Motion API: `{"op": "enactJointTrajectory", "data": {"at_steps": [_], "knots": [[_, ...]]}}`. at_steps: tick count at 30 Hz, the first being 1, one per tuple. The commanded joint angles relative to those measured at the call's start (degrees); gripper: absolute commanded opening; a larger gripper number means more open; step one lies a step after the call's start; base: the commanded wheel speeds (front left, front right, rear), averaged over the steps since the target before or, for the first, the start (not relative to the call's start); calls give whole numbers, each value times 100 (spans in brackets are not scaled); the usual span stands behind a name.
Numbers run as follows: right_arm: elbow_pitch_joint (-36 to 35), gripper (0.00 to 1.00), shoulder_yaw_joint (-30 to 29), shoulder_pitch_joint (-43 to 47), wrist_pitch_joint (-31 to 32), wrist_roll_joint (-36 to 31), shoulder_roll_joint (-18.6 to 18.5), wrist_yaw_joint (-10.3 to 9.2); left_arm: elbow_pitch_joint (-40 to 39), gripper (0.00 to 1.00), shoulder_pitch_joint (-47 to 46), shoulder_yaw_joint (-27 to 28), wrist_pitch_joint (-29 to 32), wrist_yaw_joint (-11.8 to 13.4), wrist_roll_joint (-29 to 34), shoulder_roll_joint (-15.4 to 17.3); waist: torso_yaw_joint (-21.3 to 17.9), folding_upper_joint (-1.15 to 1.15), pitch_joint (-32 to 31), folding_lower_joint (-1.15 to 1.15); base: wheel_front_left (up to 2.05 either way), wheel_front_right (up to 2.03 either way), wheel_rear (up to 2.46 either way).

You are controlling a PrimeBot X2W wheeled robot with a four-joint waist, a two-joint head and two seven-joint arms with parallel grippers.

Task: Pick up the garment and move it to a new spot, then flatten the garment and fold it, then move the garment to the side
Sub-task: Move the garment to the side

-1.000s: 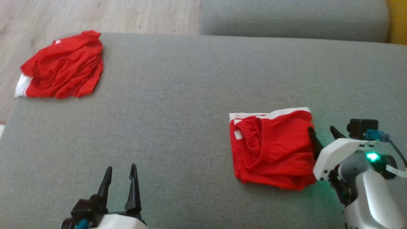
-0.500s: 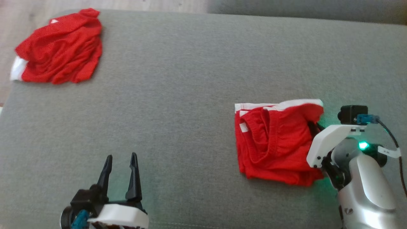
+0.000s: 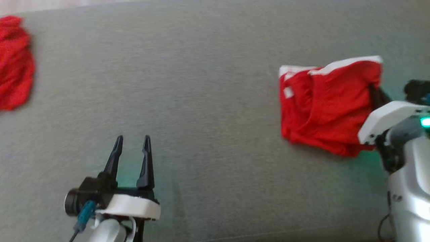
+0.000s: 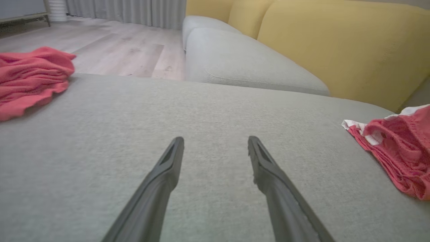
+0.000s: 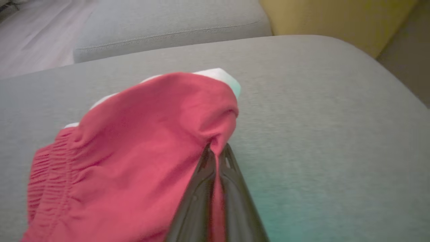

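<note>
The garment [image 3: 322, 107] lies on the right part of the grey sofa cushion [image 3: 201, 84]. The right gripper [image 3: 374, 95] meets it from the right, its jaws clenched on a pinch of cloth at the garment's right edge. In the right wrist view the red cloth bunches into a small peak at the tips. The left gripper [image 3: 132, 139] is well apart at the near left, over bare cushion, its jaws released and holding nothing. A second red garment [image 3: 13, 64] lies at the cushion's far left edge. Beyond the cushion are another grey cushion [image 4: 235, 57], a yellow backrest [image 4: 336, 43] and wooden floor [image 4: 117, 50]. The garment is red and folded into a rough square. It has a white band along its far edge and a gathered waistband on its left side.
</note>
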Motion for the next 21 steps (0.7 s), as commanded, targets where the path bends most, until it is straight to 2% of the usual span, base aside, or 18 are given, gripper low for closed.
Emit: {"op": "enactJointTrajectory", "data": {"at_steps": [1,6,11,16,21], "knots": [[-258,0,45,-189,-85,-30,-91,21,-192,100,-261,134,30,-19,64,139,-444,0,274,0,0,0,0],[-397,0,-149,-252,-142,11,-153,21,-307,100,-458,84,188,-20,175,265,-939,0,507,0,0,0,0],[-428,0,-259,-312,-248,30,-99,21,-439,100,-589,30,329,-16,254,355,-1236,0,661,0,0,0,0],[-353,0,-246,-427,-316,24,-50,21,-556,100,-683,-5,441,-5,297,418,-1333,0,755,0,0,0,0],[-219,0,-265,-587,-352,-29,-86,21,-636,100,-730,-26,494,-6,314,468,-1241,0,765,0,0,0,0]]}}
